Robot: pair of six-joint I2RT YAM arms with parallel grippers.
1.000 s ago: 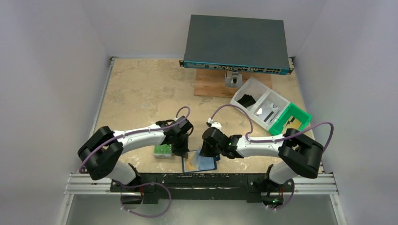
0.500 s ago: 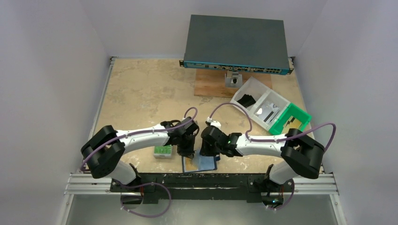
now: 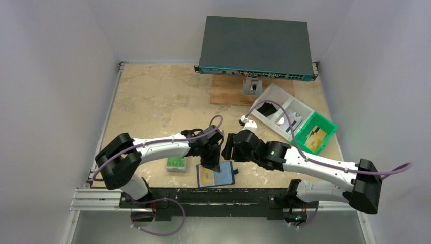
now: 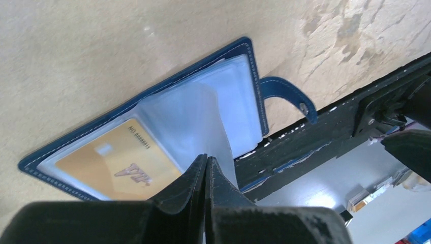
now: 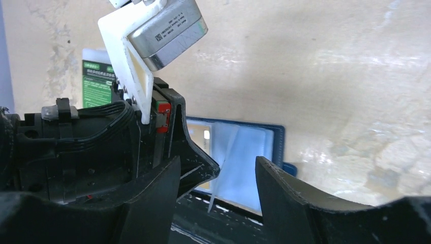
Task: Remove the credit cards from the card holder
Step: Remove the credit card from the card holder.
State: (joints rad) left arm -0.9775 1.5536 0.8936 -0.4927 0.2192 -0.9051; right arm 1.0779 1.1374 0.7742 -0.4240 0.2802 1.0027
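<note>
Down at the near edge of the table, between my two arms, the card holder is lying open and flat, light-blue lining up, with its snap tab sticking out to the right. One tan-gold credit card sits in a see-through pocket on the left half. It has a row of small print and a slanted logo, but both are too blurry for me to read.

My left gripper is over the wallet with its fingers pressed together. A clear sleeve leaf is lifted right up to the tips, and I can't tell if it's actually pinched.

My right gripper hangs just behind the wallet, jaws apart, nothing between them.

Just left of the wallet is a small grey case with a green label, its text too small to read. Further back on the right is a divided bin, part clear, part green. At the far edge there's a dark network switch with a teal front.
</note>
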